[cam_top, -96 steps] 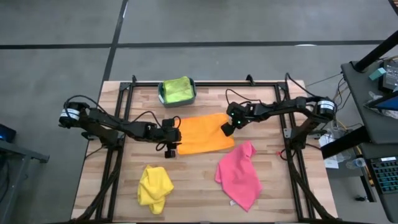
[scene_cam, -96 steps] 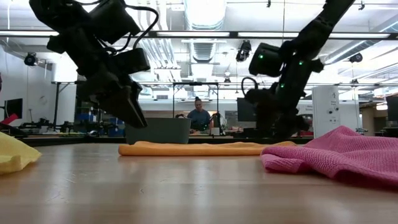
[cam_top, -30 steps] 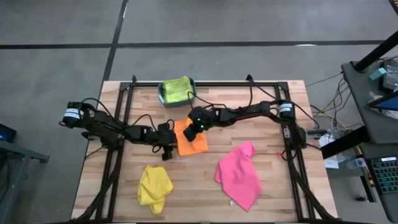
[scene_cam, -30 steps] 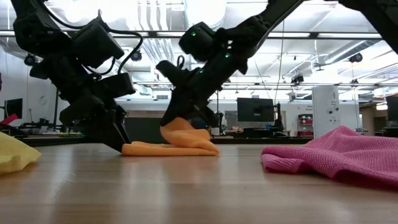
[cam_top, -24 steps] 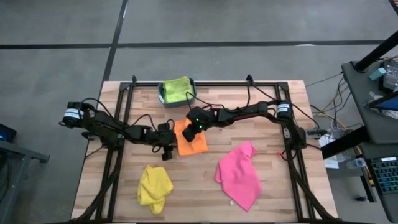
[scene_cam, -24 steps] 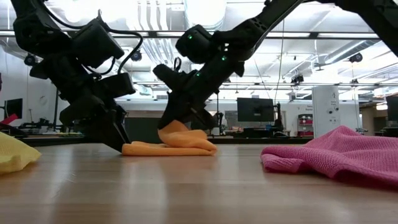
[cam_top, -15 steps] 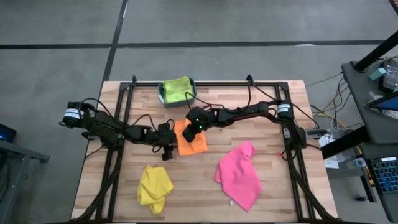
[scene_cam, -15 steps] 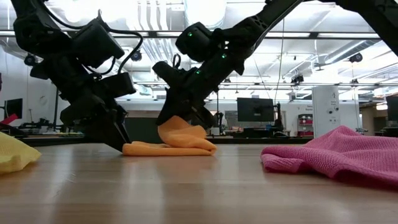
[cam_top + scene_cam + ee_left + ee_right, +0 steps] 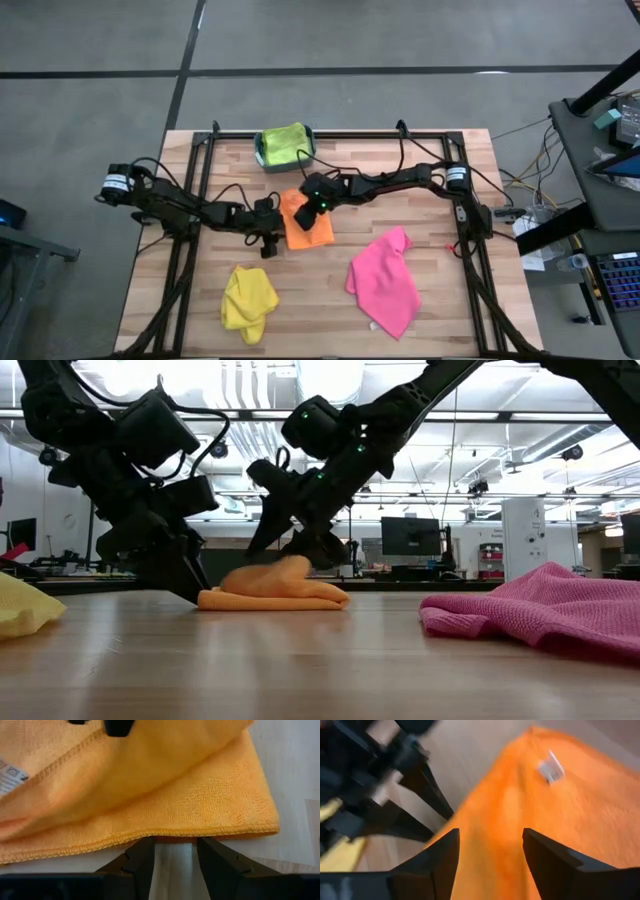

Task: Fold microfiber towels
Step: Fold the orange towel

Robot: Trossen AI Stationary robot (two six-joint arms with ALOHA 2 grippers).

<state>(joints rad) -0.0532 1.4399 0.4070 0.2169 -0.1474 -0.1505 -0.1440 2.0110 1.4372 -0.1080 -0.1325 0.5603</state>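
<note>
At the centre of the high view the orange towel [image 9: 308, 224] lies folded over. The right gripper [image 9: 290, 550] hangs above it with fingers spread, empty. The left gripper [image 9: 174, 851], part open, straddles the hem; best keep it pinned while the right lifts clear.

No text can be read anywhere. A small white care tag [image 9: 551, 767] is sewn to the orange towel [image 9: 560, 830], and its printing is too small and blurred to make out; it shows in both wrist views.
</note>
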